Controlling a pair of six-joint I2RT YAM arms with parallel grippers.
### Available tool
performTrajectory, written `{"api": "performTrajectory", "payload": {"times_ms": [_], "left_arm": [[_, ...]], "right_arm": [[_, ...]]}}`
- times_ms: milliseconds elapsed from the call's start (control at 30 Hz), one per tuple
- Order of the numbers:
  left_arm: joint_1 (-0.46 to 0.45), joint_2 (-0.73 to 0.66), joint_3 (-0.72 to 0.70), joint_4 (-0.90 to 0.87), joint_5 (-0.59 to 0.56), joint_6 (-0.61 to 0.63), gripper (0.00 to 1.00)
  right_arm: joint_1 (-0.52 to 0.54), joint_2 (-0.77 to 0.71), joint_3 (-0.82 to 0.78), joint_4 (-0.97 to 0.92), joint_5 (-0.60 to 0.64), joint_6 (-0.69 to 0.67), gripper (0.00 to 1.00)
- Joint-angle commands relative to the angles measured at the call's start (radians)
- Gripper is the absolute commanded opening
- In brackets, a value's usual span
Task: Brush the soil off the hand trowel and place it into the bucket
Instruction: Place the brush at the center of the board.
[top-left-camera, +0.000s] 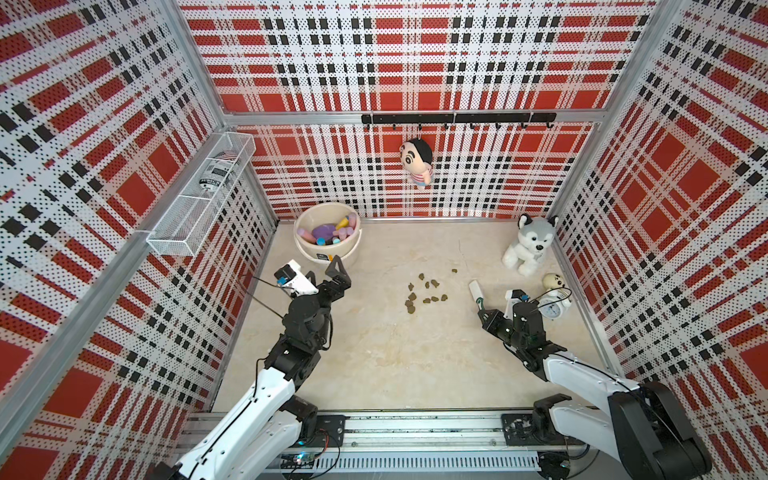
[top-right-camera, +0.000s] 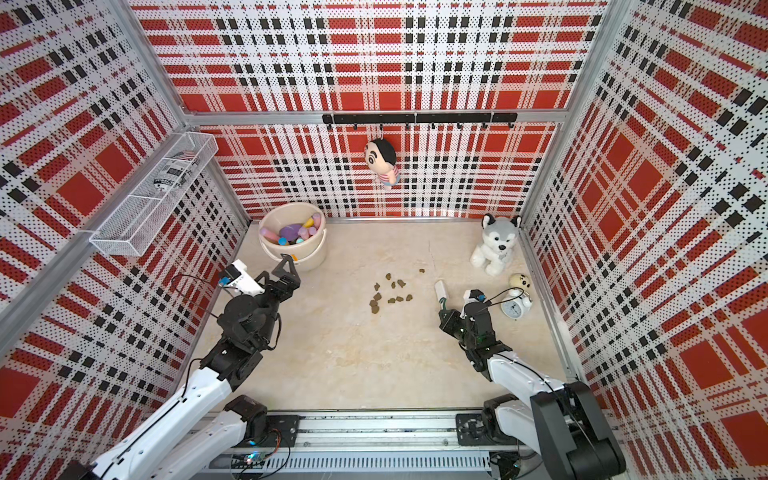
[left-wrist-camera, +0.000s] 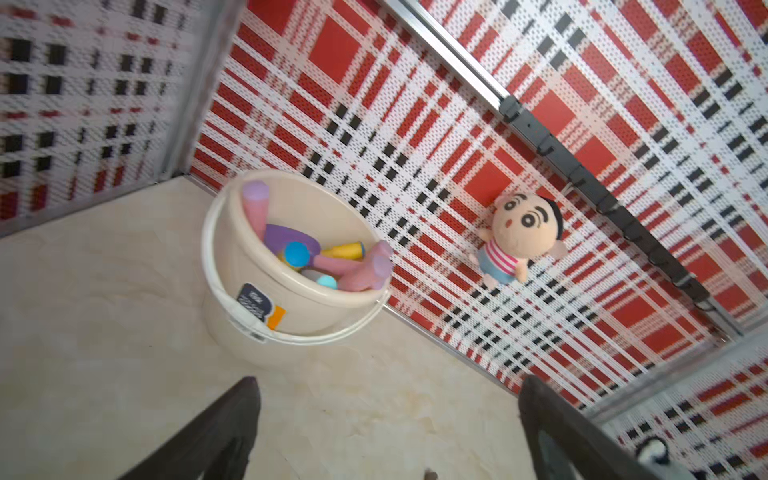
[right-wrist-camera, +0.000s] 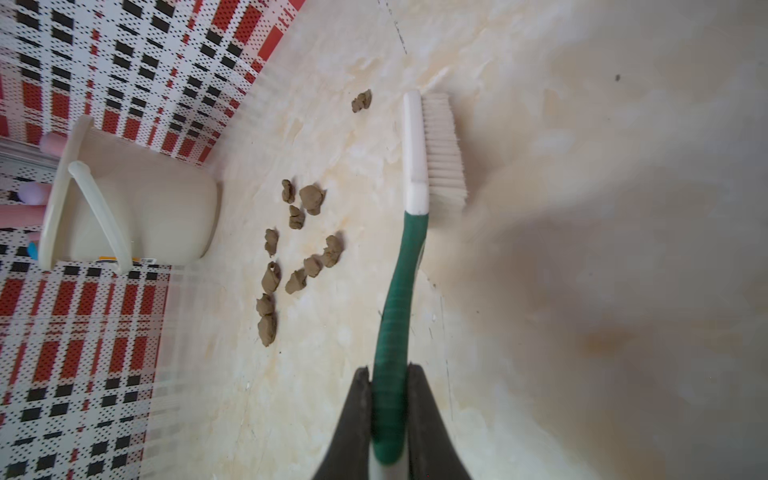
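The cream bucket (top-left-camera: 349, 253) (top-right-camera: 316, 254) (left-wrist-camera: 232, 345) (right-wrist-camera: 166, 216) stands in the back left corner with several toy tools in it. Among them lies a purple blade on a pink handle (top-left-camera: 324, 232) (left-wrist-camera: 286, 237), which looks like the hand trowel. My left gripper (top-left-camera: 323, 268) (top-right-camera: 275, 268) (left-wrist-camera: 388, 384) hovers just in front of the bucket, open and empty. Soil lumps (top-left-camera: 434, 283) (top-right-camera: 401, 283) (right-wrist-camera: 311, 199) lie scattered mid-table. My right gripper (top-left-camera: 482, 309) (top-right-camera: 444, 307) (right-wrist-camera: 387, 370) is shut on the green handle of a white-bristled brush (top-left-camera: 475, 291) (right-wrist-camera: 415, 166), right of the soil.
A husky plush (top-left-camera: 528, 245) sits at the back right, with a small doll head (top-left-camera: 555, 281) and a white alarm clock (top-left-camera: 552, 307) by the right wall. A doll (top-left-camera: 417, 160) hangs from the hook rail. A wire basket (top-left-camera: 199, 199) juts from the left wall.
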Motion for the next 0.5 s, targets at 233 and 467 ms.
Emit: {"api": "performTrajectory", "payload": {"times_ms": [233, 467], "left_arm": [[0.271, -0.136, -0.215, 0.176, 0.098, -0.068, 0.98], [0.321, -0.107, -0.24, 0.272, 0.128, 0.089, 0.98]], "right_arm": [[-0.008, -0.155, -0.002, -0.03, 0.146, -0.003, 0.54], [-0.018, -0.283, 0.159, -0.274, 0.402, -0.285, 0.59]]}}
